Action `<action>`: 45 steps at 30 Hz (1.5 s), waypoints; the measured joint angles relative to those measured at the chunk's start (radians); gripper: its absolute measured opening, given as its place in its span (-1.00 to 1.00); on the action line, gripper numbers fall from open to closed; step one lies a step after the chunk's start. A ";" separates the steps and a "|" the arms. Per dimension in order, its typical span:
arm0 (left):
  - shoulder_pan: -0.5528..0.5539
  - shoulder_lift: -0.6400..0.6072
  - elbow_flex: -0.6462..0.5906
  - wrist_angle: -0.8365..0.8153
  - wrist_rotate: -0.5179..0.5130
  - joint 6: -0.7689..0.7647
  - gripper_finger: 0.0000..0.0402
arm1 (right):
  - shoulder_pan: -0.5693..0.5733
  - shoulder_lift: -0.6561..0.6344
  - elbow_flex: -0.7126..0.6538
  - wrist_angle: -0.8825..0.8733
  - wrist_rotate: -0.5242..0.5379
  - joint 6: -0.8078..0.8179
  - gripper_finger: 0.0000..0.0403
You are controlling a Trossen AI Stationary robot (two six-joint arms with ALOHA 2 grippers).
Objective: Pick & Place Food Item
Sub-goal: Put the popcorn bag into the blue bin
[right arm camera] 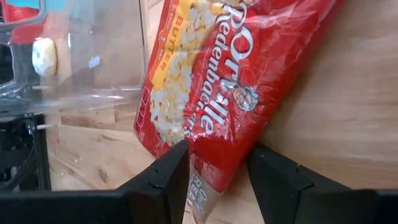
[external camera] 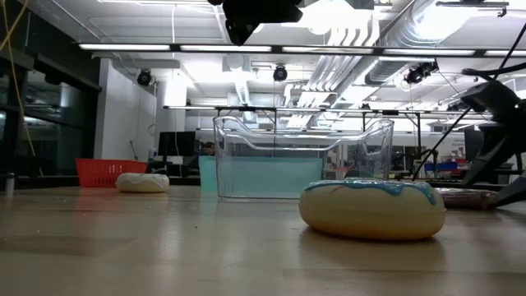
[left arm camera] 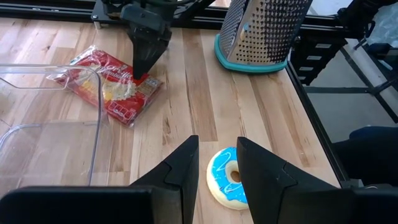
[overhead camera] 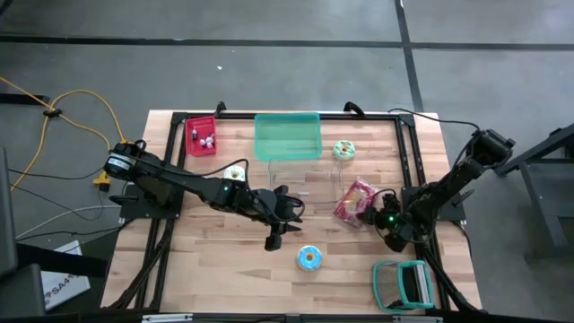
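The clear plastic container [overhead camera: 309,182] stands at the middle of the table [overhead camera: 206,269] and serves as the reference. The popcorn bag [overhead camera: 354,200], red with yellow print, lies flat on the wood just beside the container's right wall. The right gripper [right arm camera: 217,165] is at the bag's near edge with its fingers on either side of the wrapper, grasping it; the bag rests on the table. The left gripper [left arm camera: 217,165] hangs in front of the container, above the blue-iced doughnut [overhead camera: 309,258], its fingers parted narrowly and holding nothing. A metal grater [overhead camera: 404,285] lies well to the container's right front. A white doughnut [overhead camera: 235,173] sits left of the container.
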 joint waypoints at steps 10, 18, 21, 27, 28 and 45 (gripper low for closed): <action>0.000 0.000 0.000 0.000 0.000 0.000 -0.48 | -0.044 0.002 0.000 0.002 0.023 -0.052 -0.26; 0.000 0.000 0.000 0.000 0.000 0.000 -0.48 | -0.044 0.002 -0.001 0.008 0.053 -0.061 -0.26; 0.000 0.000 0.000 0.000 0.000 0.000 -0.48 | -0.044 0.002 -0.002 0.014 0.057 -0.061 -0.26; 0.000 0.000 0.000 0.000 0.000 0.000 -0.48 | -0.044 0.003 -0.005 0.032 0.125 -0.062 -0.26; 0.000 0.000 0.000 0.000 0.000 0.000 -0.48 | -0.044 0.003 -0.005 0.035 0.126 -0.065 -0.26; 0.000 0.000 0.000 0.000 0.000 0.000 -0.48 | -0.044 0.003 -0.005 0.110 0.152 -0.124 -0.27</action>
